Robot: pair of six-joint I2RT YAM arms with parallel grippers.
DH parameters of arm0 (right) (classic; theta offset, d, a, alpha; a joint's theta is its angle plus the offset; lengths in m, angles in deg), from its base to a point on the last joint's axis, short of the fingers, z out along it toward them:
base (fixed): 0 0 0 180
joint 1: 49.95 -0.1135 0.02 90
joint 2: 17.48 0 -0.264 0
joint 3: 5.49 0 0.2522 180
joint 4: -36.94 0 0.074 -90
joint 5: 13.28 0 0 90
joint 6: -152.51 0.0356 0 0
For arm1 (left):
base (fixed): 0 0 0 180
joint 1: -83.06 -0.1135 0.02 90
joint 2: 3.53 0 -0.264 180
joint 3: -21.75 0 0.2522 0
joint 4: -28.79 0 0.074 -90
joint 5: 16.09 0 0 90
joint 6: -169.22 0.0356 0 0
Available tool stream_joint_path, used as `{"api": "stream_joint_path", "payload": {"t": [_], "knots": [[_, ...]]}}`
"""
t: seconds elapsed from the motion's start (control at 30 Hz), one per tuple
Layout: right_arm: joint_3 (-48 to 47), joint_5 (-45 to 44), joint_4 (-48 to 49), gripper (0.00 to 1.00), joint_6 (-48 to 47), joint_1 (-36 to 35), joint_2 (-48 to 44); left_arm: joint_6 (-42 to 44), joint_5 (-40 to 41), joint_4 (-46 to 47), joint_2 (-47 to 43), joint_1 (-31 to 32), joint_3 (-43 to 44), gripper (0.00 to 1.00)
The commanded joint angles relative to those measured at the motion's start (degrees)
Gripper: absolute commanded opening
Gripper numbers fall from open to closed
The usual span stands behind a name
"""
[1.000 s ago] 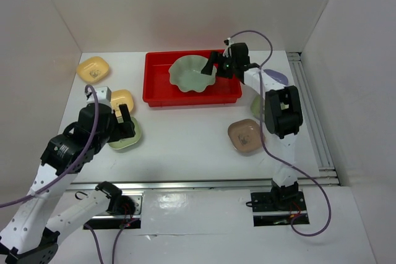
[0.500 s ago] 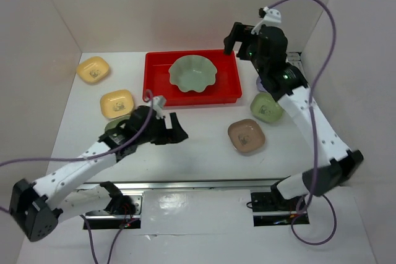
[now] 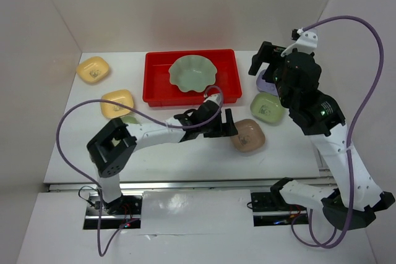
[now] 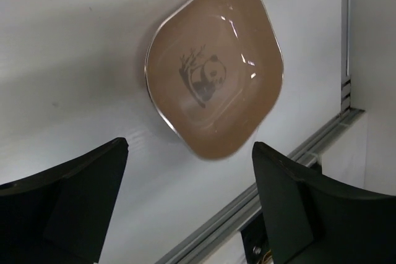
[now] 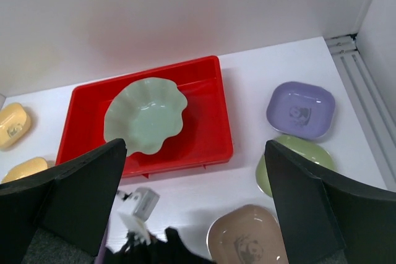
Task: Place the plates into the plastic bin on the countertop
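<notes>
The red plastic bin (image 3: 158, 85) stands at the back of the white countertop (image 3: 185, 153) and holds the pale-green scalloped plate (image 3: 192, 73). My left gripper (image 3: 221, 128) is open, low beside the brownish-pink panda plate (image 3: 250, 135). In the left wrist view that plate (image 4: 213, 72) lies just ahead of the open left gripper (image 4: 189, 153), untouched. My right gripper (image 3: 265, 65) hangs open and empty high above the lavender plate (image 5: 301, 109) and a light-green plate (image 3: 267, 107). Two yellow plates (image 3: 93, 70) (image 3: 117, 103) lie at the left.
My left arm stretches across the middle of the countertop, trailing a purple cable (image 3: 74, 122). A sliver of another light-green plate (image 3: 128, 119) shows behind that arm. Metal rails run along the right side (image 3: 309, 109) and the front edge (image 3: 185, 183). White walls close in three sides.
My left arm has swung from the left-side plates across to the brownish-pink plate. My right arm has lifted away from the scalloped plate in the bin and moved right, still open.
</notes>
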Motion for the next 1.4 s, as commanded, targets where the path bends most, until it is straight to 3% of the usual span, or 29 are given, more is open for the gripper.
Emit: {"api": "stream_joint_path", "payload": {"t": [0.0,0.37,0.57,0.63,0.7,0.87,0.9,0.93,1.17,1.27,1.37], "knots": [[1.31,-0.65,-2.75,1.0,0.69,-0.87,0.5,-1.6,1.88,0.22,5.95,0.18,7.55,0.92],[0.79,1.3,-1.17,1.0,0.69,-1.4,-1.08,-4.94,9.35,-11.74,15.8,1.23,16.8,0.79],[1.92,1.82,-0.64,1.0,0.69,-1.4,-1.61,-5.47,13.3,-17.27,19.76,2.29,22.42,0.66],[1.93,1.82,-0.12,1.0,0.17,-1.4,-1.61,-5.47,13.31,-18.5,20.99,2.29,22.96,0.58],[1.93,1.82,-0.11,1.0,0.16,-1.4,-2.14,-6.08,14.71,-19.73,20.99,2.29,23.49,0.41],[1.93,1.82,0.41,1.0,0.16,-1.4,-2.75,-6.61,17.08,-24.39,21.6,2.29,23.92,0.22],[2.45,1.82,0.41,1.0,0.16,-1.4,-3.27,-6.61,17.79,-25.62,22.3,2.29,24.45,0.15],[2.46,1.82,0.94,1.0,0.16,-1.4,-3.28,-6.61,17.79,-28.41,22.31,2.29,25.33,0.0],[1.93,1.82,0.41,1.0,-0.36,-1.4,-3.28,-3.9,26.13,-33.01,12.75,4.13,20.77,0.0],[1.93,1.21,0.41,1.0,-0.36,-1.4,-4.42,3.21,26.14,-33.01,6.43,4.84,19.62,0.0],[1.4,1.73,0.94,1.0,-0.36,-1.4,-4.94,11.03,22.64,-33.53,3.16,4.14,24.0,0.0]]}}
